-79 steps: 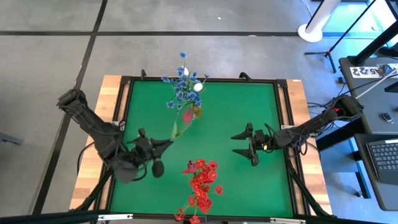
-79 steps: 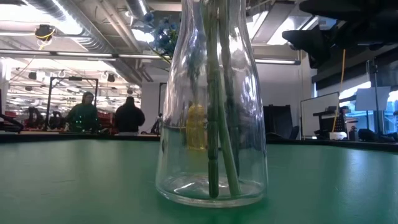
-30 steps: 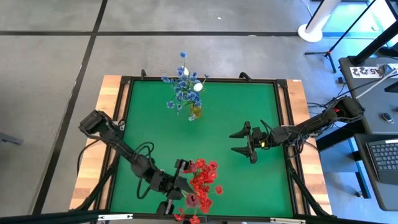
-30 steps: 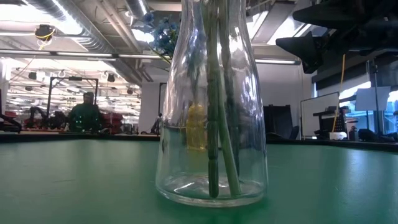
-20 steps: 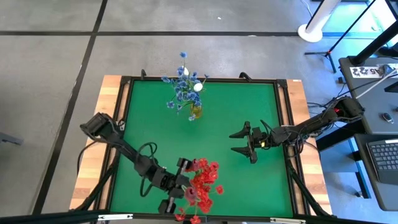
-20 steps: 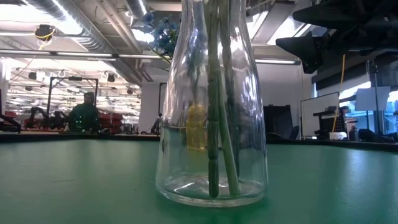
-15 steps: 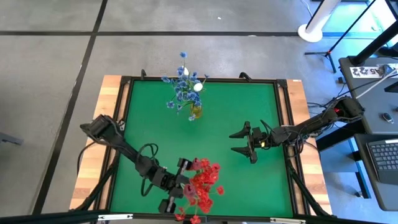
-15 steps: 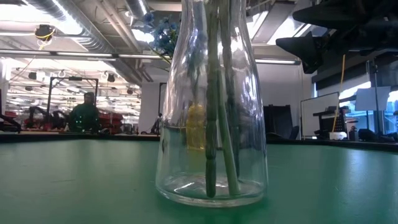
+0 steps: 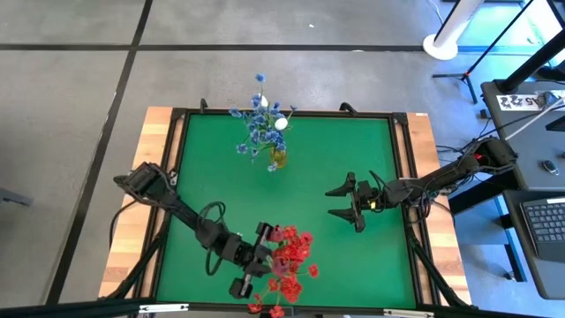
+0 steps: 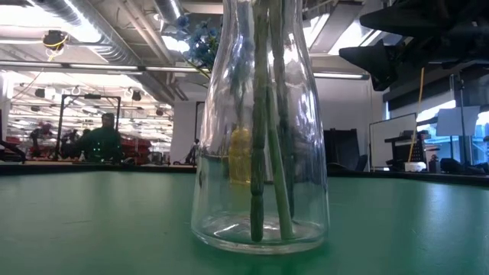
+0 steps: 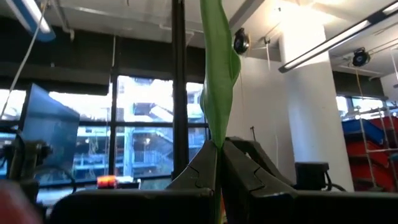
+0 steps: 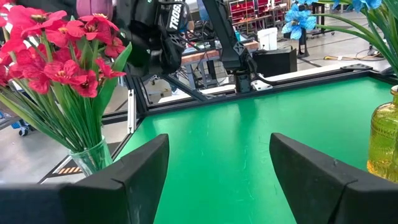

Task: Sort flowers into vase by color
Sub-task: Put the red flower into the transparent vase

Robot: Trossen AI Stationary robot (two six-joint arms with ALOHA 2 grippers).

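Red-petalled artificial flowers [image 9: 289, 258] on thin green stems stand bunched in a clear glass vase [image 12: 90, 158] at the green table's [image 9: 327, 168] near edge. Left gripper [image 9: 250, 268] pinches one green stem [image 11: 217, 81] there. Right gripper [image 9: 346, 202] hovers mid-table, fingers spread.

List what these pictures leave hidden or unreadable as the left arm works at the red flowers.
- High view: the flower held by the left gripper merges with the red flowers; its colour is unclear.
- Left wrist view: only a green stem shows between the shut fingers; the bloom is cut off by the top edge.
- Low view: the clear vase stands mid-frame, its mouth cut off.
- Right wrist view: the yellow vase is cut by the edge.
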